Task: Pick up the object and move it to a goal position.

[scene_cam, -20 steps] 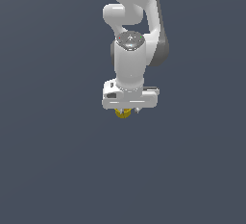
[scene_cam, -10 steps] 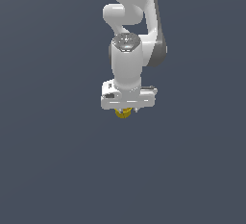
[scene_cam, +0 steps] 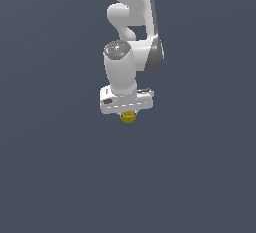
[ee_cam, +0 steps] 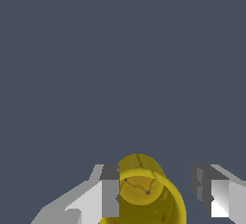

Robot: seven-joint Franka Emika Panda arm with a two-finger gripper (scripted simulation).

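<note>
Your white Franka arm [scene_cam: 131, 42] hangs over the plain dark grey worktop [scene_cam: 55, 177], its white gripper [scene_cam: 128, 114] directly above the small yellow cup-shaped object [scene_cam: 128, 118]. In the wrist view the fingers [ee_cam: 110, 192] stand wide: one overlaps the cup's rim from above, the other stays well apart. Centre the cup between them before you close.

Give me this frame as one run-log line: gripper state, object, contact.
gripper: open | yellow cup: below the fingers, one over its rim, gap to the other | grasp: not closed | exterior view: cup just under gripper bar
</note>
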